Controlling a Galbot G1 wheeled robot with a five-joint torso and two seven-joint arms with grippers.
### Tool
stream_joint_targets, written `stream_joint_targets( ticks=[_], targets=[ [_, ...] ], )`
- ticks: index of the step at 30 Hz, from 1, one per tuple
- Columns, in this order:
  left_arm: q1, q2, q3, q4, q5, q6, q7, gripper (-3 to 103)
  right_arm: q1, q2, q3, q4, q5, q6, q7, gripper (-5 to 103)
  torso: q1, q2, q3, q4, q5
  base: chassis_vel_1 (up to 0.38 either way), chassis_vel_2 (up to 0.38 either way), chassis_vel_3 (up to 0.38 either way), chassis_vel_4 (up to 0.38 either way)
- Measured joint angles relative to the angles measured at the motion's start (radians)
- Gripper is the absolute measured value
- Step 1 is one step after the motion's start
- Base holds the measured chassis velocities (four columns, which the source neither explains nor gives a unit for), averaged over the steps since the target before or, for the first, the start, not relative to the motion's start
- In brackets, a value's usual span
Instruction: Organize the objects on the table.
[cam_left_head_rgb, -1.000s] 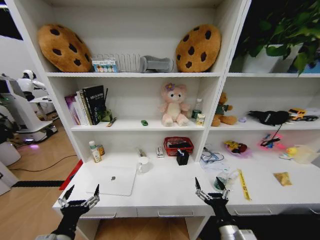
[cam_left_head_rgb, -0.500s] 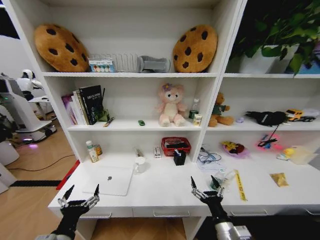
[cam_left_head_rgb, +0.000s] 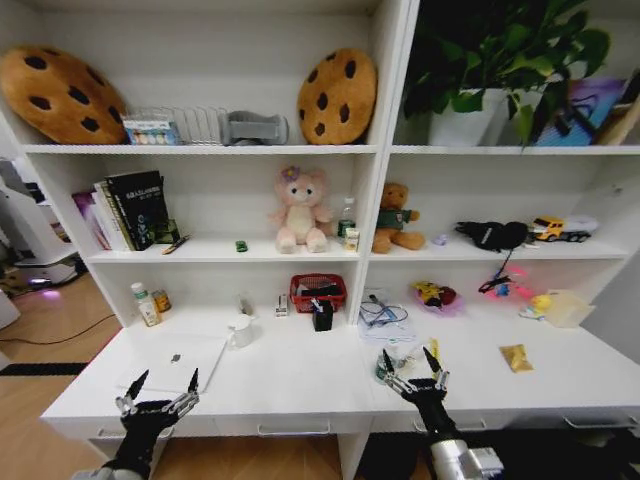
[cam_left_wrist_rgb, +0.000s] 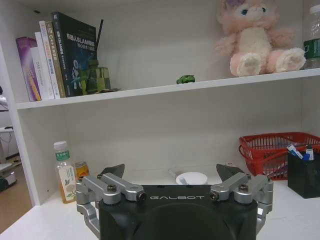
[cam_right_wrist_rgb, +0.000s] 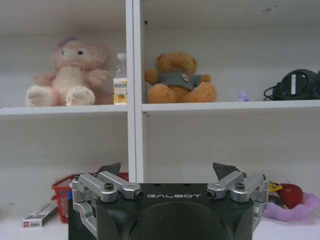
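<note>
- Left tool (cam_left_head_rgb: 160, 384): fingers spread wide, holding nothing, at the near left edge of the long white worktop (cam_left_head_rgb: 300, 385), just short of the closed silver laptop (cam_left_head_rgb: 178, 362).
- Right tool (cam_left_head_rgb: 410, 366): wide too, empty, at the near edge right of centre, just in front of a small clear bottle with a green label (cam_left_head_rgb: 387, 368); the yellow measuring strip (cam_left_head_rgb: 434, 350) lies just beyond.
- Step looks like approach, nothing gripped yet. To do it well: come down square on the bottle, close on its body not the cap, keep clear of the strip.
- Far: tiny green toy car (cam_left_head_rgb: 241, 246) on the middle shelf, left of the pink plush bear (cam_left_head_rgb: 298, 209).
- Left wrist view shows the car (cam_left_wrist_rgb: 185, 79) side-on and pens in a black holder (cam_left_wrist_rgb: 303, 175); head view shows the car and holder smaller.
- Neither wrist view takes in the laptop or the strip.
</note>
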Motion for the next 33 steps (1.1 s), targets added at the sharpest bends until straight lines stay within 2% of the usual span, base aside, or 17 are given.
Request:
stream_joint_targets(
  ticks=[6,10,13,19,21,23,24,26,27,29,32,33],
  targets=[
    [0.0,0.0,0.0,0.0,0.0,0.0,0.0,100,0.004,-0.003,0.015,-0.017,0.026,-0.035,0.008,100,0.0,0.0,0.0,0.0001,-0.0006,0.032,0.038,-0.025,-0.035],
    [0.0,0.0,-0.001,0.0,0.0,0.0,0.0,100,0.037,-0.031,0.014,-0.061,0.081,-0.076,0.003,100,0.0,0.0,0.0,0.0006,-0.0008,0.013,0.021,-0.015,-0.017],
    [0.0,0.0,0.0,0.0,0.0,0.0,0.0,100,0.14,-0.064,-0.016,-0.128,0.108,-0.149,-0.014,100,0.0,0.0,0.0,0.0006,-0.0001,0.0,0.0,0.0,0.0],
    [0.0,0.0,0.0,0.0,0.0,0.0,0.0,100,0.227,-0.077,-0.034,-0.189,0.119,-0.218,-0.013,100,0.0,0.0,0.0,0.0004,0.0,0.0,0.0,0.0,0.0],
    [0.0,0.0,0.0,0.0,0.0,0.0,0.0,100,0.237,-0.082,-0.038,-0.198,0.119,-0.225,-0.021,103,0.0,0.0,0.0,0.0005,-0.0003,0.0,0.0,0.0,0.0],
    [0.0,0.0,0.0,0.0,0.0,0.0,0.0,100,0.253,-0.095,-0.048,-0.211,0.116,-0.23,-0.035,94,0.0,0.0,0.0,0.0005,-0.0002,0.0,0.0,0.0,0.0],
    [0.0,0.0,0.0,0.0,0.0,0.0,0.0,100,0.253,-0.095,-0.048,-0.211,0.116,-0.23,-0.035,94,0.0,0.0,0.0,0.0005,-0.0002,0.0,0.0,0.0,0.0],
    [0.0,0.0,0.0,0.0,0.0,0.0,0.0,100,0.264,-0.11,-0.056,-0.218,0.111,-0.233,-0.052,84,0.0,0.0,0.0,0.0005,-0.0003,0.0,0.0,0.0,0.0],
    [0.0,0.0,0.0,0.0,0.0,0.0,0.0,100,0.264,-0.11,-0.056,-0.218,0.111,-0.233,-0.052,84,0.0,0.0,0.0,0.0005,-0.0003,0.0,0.0,0.0,0.0],
    [0.0,0.0,0.0,0.0,0.0,0.0,0.0,100,0.268,-0.116,-0.059,-0.221,0.108,-0.236,-0.062,73,0.0,0.0,0.0,0.0005,-0.0002,0.0,0.0,0.0,0.0],
    [0.0,0.0,0.0,0.0,0.0,0.0,0.0,100,0.268,-0.117,-0.059,-0.222,0.107,-0.238,-0.064,68,0.0,0.0,0.0,0.0005,-0.0002,0.0,0.0,0.0,0.0],
    [0.0,0.0,0.0,0.0,0.0,0.0,0.0,100,0.267,-0.115,-0.059,-0.223,0.105,-0.238,-0.064,57,0.0,0.0,0.0,0.0005,-0.0003,0.0,0.0,0.0,0.0]
  ],
)
